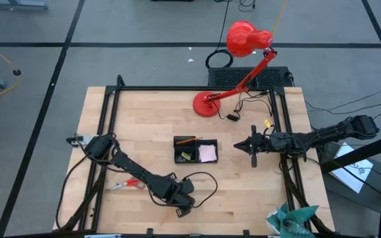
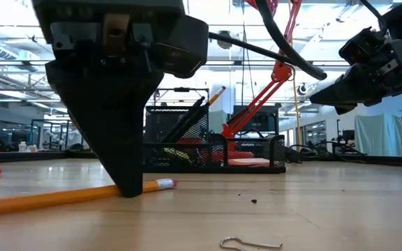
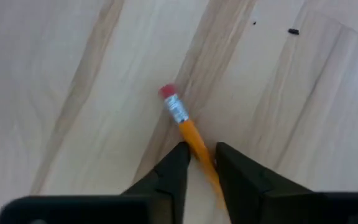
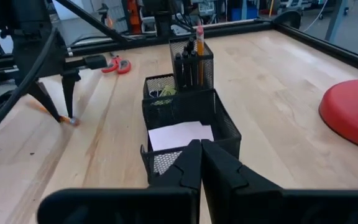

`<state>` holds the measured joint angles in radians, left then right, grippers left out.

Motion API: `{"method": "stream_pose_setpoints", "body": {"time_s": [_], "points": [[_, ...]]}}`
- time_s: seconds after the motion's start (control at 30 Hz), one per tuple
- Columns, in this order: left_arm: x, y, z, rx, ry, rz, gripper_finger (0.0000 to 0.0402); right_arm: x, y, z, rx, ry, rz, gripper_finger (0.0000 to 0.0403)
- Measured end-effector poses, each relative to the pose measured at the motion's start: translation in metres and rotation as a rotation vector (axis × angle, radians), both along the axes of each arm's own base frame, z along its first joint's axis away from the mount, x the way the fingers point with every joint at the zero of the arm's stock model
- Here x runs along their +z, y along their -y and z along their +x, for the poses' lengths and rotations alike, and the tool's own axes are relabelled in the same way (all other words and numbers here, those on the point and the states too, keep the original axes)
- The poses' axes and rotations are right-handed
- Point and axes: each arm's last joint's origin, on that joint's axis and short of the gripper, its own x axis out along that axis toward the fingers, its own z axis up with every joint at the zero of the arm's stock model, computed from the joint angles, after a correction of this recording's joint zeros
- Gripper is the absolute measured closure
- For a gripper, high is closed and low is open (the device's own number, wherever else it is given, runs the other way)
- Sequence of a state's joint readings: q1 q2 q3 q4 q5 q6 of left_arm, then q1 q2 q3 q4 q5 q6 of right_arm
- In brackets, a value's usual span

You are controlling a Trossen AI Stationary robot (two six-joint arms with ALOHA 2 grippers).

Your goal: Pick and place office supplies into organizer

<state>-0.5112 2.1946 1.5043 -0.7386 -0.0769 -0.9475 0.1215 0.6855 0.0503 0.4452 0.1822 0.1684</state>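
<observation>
A wooden counter (image 1: pixel 151 125) holds a black mesh organizer (image 1: pixel 196 150) near its middle. The left gripper (image 3: pixel 199 157) stands at the counter's near edge, its fingers narrowly straddling an orange pencil (image 3: pixel 188 130) lying flat. The right gripper (image 4: pixel 201 163) hovers beside the organizer, fingers pressed together, empty.

One black mesh organizer (image 1: pixel 196 151) sits on the bench (image 1: pixel 151 112), with three compartments visible. One pair of red-handled scissors (image 1: pixel 126 184) lies well left of the organizer. One orange pencil (image 3: pixel 191 134) with a pink eraser lies on the bench; at least one more pencil (image 4: pixel 199 37) stands in the organizer's tall cup. One pale pad (image 4: pixel 180 135) rests inside it. One red lamp (image 1: pixel 238 66) stands behind the organizer. Two arms, each with one pincer: left (image 3: pixel 200 158), right (image 1: pixel 238 145). One wire clip (image 2: pixel 250 243)
</observation>
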Motion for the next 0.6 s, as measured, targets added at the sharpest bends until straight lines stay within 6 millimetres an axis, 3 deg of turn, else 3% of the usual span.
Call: {"method": "stream_pose_setpoints", "body": {"time_s": [0.23, 0.6], "points": [[0.0, 0.007, -0.004, -0.084, 0.023, 0.047, 0.0389, 0.001, 0.0, 0.0, -0.004, 0.008, 0.019, 0.0401], [0.003, 0.018, -0.002, -0.299, 0.125, 0.168, 0.0393, -0.001, 0.0, 0.0, -0.013, -0.009, 0.052, 0.0401]]}}
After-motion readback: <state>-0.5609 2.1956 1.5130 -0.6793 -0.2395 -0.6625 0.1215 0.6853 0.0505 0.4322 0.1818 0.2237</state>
